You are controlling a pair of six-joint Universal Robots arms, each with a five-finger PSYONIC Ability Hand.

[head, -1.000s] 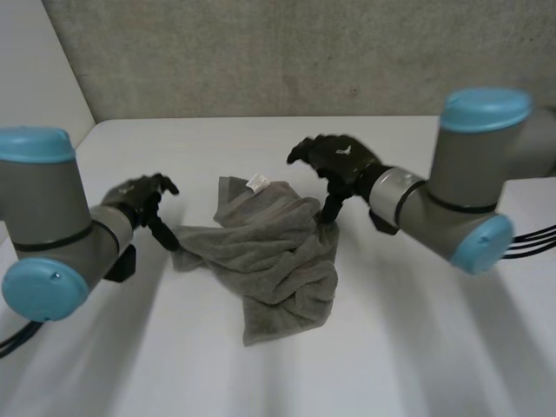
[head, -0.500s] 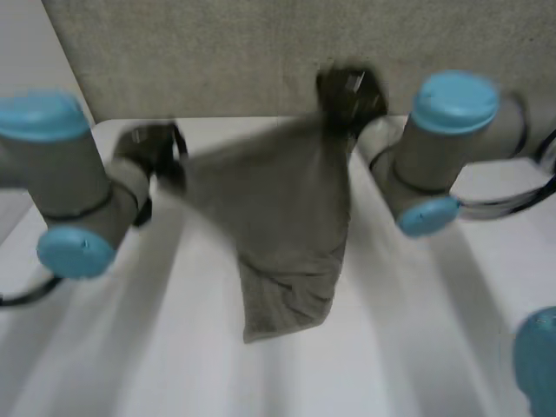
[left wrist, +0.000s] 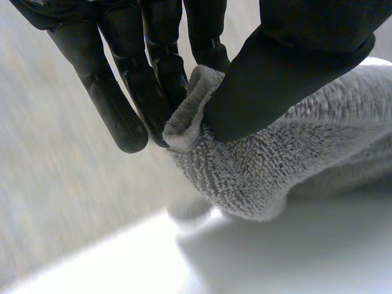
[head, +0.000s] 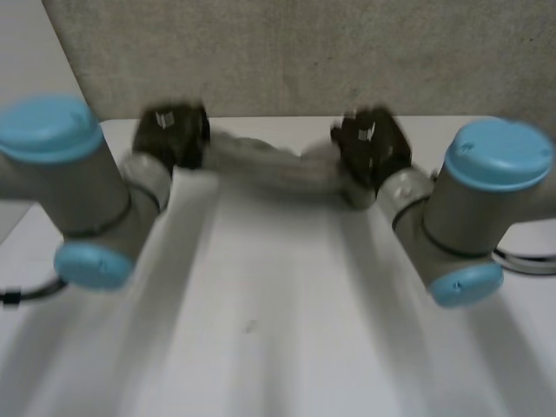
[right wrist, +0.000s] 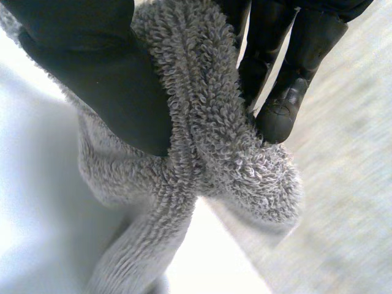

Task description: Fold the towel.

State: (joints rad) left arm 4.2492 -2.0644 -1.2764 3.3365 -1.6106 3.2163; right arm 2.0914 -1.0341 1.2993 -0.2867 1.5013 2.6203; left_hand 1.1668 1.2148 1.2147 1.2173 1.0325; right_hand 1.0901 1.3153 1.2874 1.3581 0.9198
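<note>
Both arms reach to the far side of the counter [head: 278, 330]; left hand [head: 171, 135] and right hand [head: 372, 148] each pinch 1 end of the grey towel [head: 269, 165] between thumb and fingers

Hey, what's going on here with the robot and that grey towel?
The robot holds the grey towel up between both hands at the far side of the white table. The left hand pinches one end between thumb and fingers, and the right hand pinches the other end, which is bunched. The towel runs between them as a gathered band and is not yet folded.
</note>
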